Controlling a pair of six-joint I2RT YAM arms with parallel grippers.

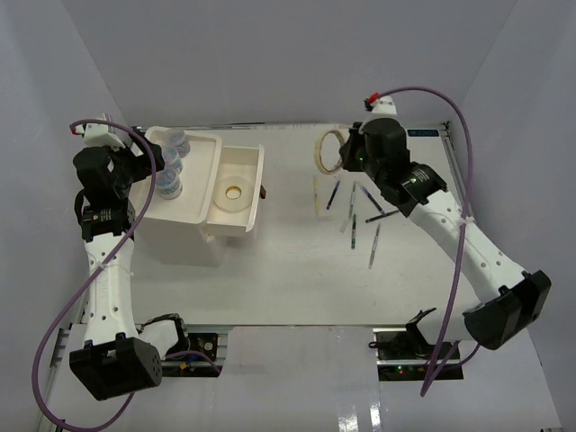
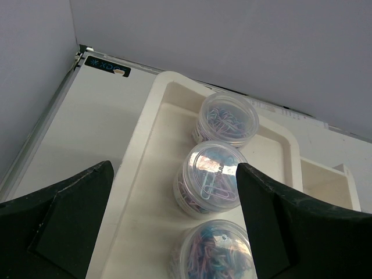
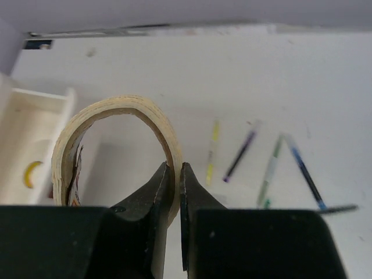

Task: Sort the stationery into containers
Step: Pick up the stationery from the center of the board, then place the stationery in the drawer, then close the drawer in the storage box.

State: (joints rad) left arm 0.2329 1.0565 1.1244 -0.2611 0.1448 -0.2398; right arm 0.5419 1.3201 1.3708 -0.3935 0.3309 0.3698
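On your far left, your left tool hangs released, its fingers spread wide over the white box unit that stands on the desk. In its wrist view the three clear jars show between those fingers, lined up one behind the other in the box's shallow top tray, each with bluish contents under its lid. The tool grips none of them. Just right of the tray, a drawer stands pulled out, its brown knob facing the middle of the desk, and one tape ring lies flat on the drawer floor. Further right, near the far edge of the desk, your right tool is clenched on the second tape ring. The ring stands upright, and the two fingers pinch one side of its band, one finger inside the ring and one outside. It is held up in the air, well clear of the desk. Beyond it to the right, the pens lie loose and scattered on the desk, close to that arm and well apart from the box.
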